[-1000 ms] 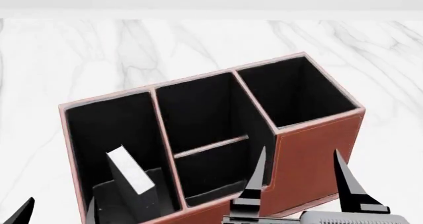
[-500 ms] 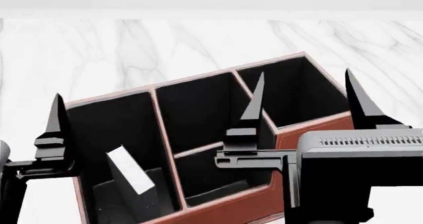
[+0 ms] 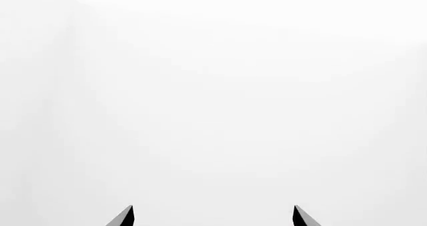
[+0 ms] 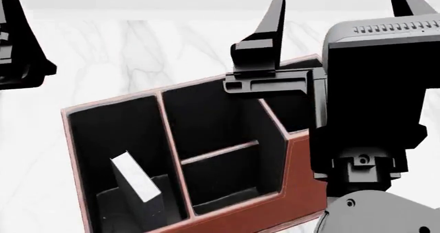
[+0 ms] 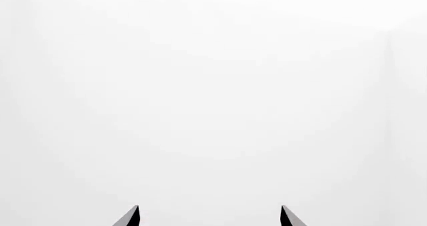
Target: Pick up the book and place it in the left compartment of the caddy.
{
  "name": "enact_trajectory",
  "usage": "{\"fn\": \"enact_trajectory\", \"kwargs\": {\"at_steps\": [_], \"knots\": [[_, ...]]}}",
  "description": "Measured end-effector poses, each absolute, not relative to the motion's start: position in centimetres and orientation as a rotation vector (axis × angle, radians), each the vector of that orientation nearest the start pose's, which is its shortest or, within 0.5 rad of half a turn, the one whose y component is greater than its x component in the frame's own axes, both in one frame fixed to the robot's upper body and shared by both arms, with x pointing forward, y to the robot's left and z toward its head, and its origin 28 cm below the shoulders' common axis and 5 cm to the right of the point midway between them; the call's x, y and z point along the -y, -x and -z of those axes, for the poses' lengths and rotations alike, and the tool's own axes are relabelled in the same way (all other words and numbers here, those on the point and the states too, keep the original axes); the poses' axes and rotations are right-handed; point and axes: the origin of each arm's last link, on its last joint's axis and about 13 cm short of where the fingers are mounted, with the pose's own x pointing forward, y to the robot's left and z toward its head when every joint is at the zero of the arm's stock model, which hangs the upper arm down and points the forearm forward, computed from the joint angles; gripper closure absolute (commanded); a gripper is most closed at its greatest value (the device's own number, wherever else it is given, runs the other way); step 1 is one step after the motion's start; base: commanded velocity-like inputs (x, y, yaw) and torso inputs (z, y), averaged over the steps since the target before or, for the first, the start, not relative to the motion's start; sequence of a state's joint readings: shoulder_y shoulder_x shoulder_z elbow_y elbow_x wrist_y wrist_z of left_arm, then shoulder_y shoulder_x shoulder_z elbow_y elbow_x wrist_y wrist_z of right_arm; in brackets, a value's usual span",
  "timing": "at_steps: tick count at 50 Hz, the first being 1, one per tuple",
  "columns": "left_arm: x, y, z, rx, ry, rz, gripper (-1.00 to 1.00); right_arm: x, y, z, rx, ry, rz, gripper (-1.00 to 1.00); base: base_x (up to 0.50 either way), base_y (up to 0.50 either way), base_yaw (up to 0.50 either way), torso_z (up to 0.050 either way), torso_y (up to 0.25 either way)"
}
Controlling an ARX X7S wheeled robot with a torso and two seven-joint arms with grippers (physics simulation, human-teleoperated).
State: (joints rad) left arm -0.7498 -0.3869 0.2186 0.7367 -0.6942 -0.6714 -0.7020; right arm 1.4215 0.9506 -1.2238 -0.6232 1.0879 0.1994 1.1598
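The reddish-brown caddy [image 4: 308, 173] sits on the marble table in the head view. The black book [image 4: 136, 180], white page edges up, leans tilted inside the left compartment [image 4: 113, 127], free of both grippers. My right gripper [image 4: 343, 6] is open and empty, raised high in front of the caddy's right end. It also shows in the right wrist view [image 5: 209, 216] with its tips wide apart against blank white. Only one finger [image 4: 17, 42] of my left gripper shows, at the head view's top left. The left wrist view shows the left gripper [image 3: 213, 216] open and empty.
The caddy's middle section has a crossbar [image 4: 220, 151]. Its taller square end section [image 4: 297, 114] is mostly hidden behind my right wrist body [image 4: 374, 88]. The white marble table [image 4: 137, 47] spreads behind and to the left of the caddy.
Both arms have risen from the bottom of the head view to its top, with the jaws staying open. The book and the caddy have not moved.
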Motion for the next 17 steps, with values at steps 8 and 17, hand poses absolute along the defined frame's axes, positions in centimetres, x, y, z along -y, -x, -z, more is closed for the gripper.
{"fn": "enact_trajectory", "kwargs": {"at_steps": [8, 17], "knots": [[-19.3, -22.9, -28.6, 0.633, 0.128, -0.012, -1.00, 9.9, -22.8, -29.2, 0.534, 0.174, 0.038, -1.00, 0.00, 0.00, 0.00, 0.000, 0.000], [-19.2, -22.5, -29.6, 0.662, 0.132, -0.009, -1.00, 9.7, -22.5, -30.1, 0.553, 0.182, 0.032, -1.00, 0.00, 0.00, 0.00, 0.000, 0.000]]}}
